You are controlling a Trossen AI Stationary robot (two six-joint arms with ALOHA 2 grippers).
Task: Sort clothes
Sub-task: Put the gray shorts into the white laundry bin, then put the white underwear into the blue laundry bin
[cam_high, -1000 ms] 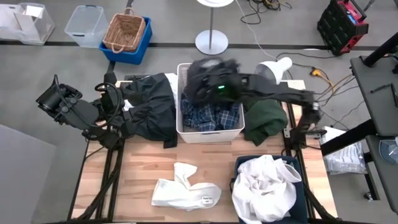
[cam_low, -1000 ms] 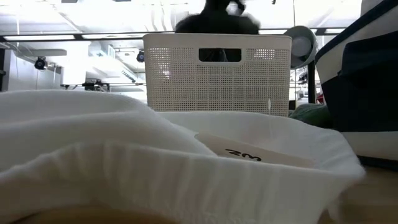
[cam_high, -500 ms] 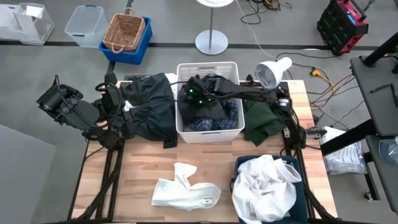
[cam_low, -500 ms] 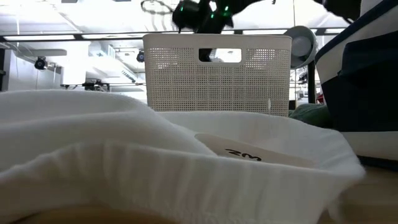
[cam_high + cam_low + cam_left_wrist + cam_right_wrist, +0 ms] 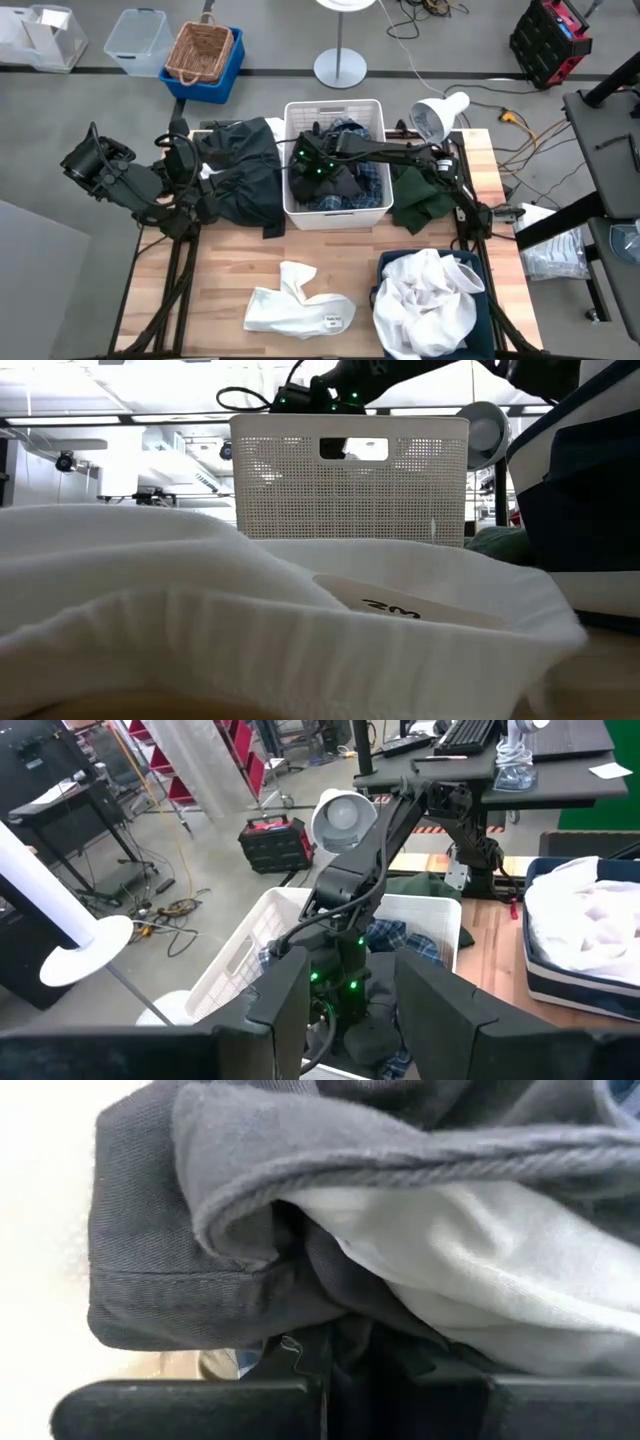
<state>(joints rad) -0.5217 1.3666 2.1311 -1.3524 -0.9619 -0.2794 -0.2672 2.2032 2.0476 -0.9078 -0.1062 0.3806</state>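
Note:
My right gripper (image 5: 316, 166) is down inside the white plastic bin (image 5: 296, 208), shut on a black garment (image 5: 340, 182) that lies on the blue-and-white plaid shirt (image 5: 372, 180). In the right wrist view the dark cloth (image 5: 250, 1280) fills the picture. My left gripper (image 5: 352, 1010) is open and empty at the table's left, above a heap of black clothes (image 5: 240, 172). A dark green piece (image 5: 425, 195) lies right of the bin. A white garment (image 5: 300, 308) lies on the near table. My right gripper holds a bunched fold of the black garment (image 5: 330, 1335) between its two fingers, coming from above into the bin. The cloth itself hides the exact place of contact. The garment rests slack on the plaid shirt in the bin.
A dark blue bin (image 5: 485, 300) with white clothes (image 5: 425, 300) stands at the near right. A white desk lamp (image 5: 438, 112) stands at the far right corner. The white garment (image 5: 250, 630) fills the low view's foreground in front of the white bin (image 5: 350, 480).
My right gripper has come down from above the white bin into it, moving a little toward the table's left and near edge. The black garment, lifted above the bin a second ago, now lies slack in the bin on the plaid shirt.

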